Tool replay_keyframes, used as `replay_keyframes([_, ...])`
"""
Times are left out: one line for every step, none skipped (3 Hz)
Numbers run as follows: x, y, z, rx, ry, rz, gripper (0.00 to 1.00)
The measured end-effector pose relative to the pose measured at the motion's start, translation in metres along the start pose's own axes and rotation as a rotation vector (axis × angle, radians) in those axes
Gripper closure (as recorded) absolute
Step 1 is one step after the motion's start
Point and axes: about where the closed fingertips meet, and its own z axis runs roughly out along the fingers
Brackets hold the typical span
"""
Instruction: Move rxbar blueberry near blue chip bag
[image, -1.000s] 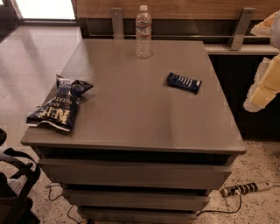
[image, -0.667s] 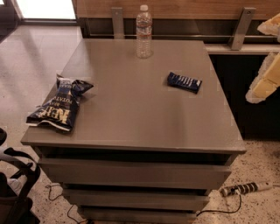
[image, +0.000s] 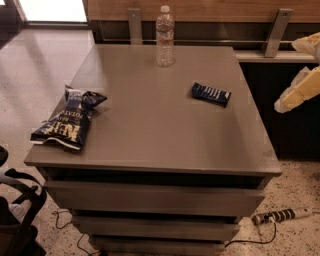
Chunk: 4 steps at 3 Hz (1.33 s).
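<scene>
rxbar blueberry (image: 211, 94) flat on tabletop (image: 150, 130), right of centre; blue chip bag (image: 66, 120) well apart at left edge. Tool (image: 299, 89) off the right side, airborne; it is open.

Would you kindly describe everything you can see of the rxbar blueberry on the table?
The rxbar blueberry is a small, flat, rectangular dark navy wrapper with pale lettering stripes. It lies flat on the grey table, right of centre towards the back, slightly askew. Only the tabletop touches it; the water bottle and blue chip bag are apart, and the end effector hangs beyond the table's right edge, clear of it.
</scene>
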Motion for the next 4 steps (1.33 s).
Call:
replay_keyframes([0.013, -0.009, 0.027, -0.022, -0.103, 0.05, 0.0])
replay_keyframes([0.02, -0.014, 0.054, -0.05, -0.182, 0.088, 0.0])
replay_keyframes([0.02, -0.014, 0.054, -0.051, -0.182, 0.088, 0.0])
replay_keyframes([0.025, -0.022, 0.078, -0.094, -0.227, 0.108, 0.0])
